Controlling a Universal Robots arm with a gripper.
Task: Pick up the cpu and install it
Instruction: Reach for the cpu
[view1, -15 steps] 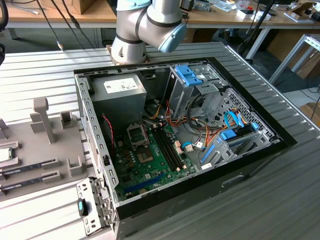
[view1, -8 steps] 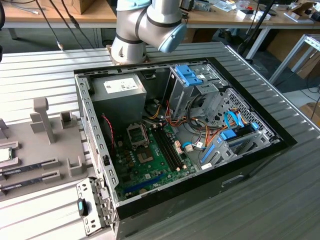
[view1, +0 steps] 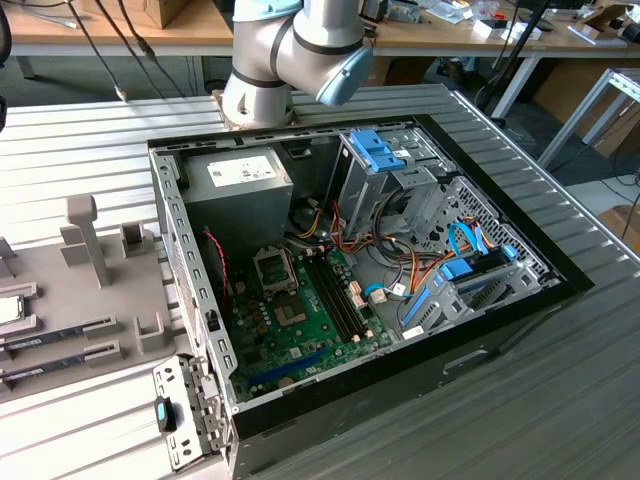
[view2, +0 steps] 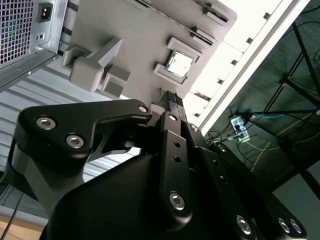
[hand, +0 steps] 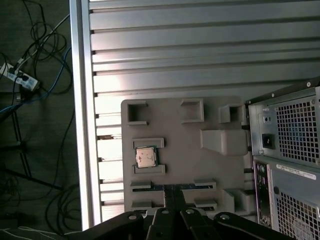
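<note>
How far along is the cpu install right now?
Nothing looks done yet. The cpu sits in its holder on the grey tray, the gripper hovering apart from it, holding nothing. Pickup and seating in the motherboard socket both remain.

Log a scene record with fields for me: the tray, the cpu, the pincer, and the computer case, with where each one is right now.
grey tray: on the ribbed metal table, beside the computer case
cpu: lies flat in a holder on the grey tray, metal top up, not yet picked up
pincer: apart from the cpu
computer case: open in the exterior view, motherboard exposed
</note>
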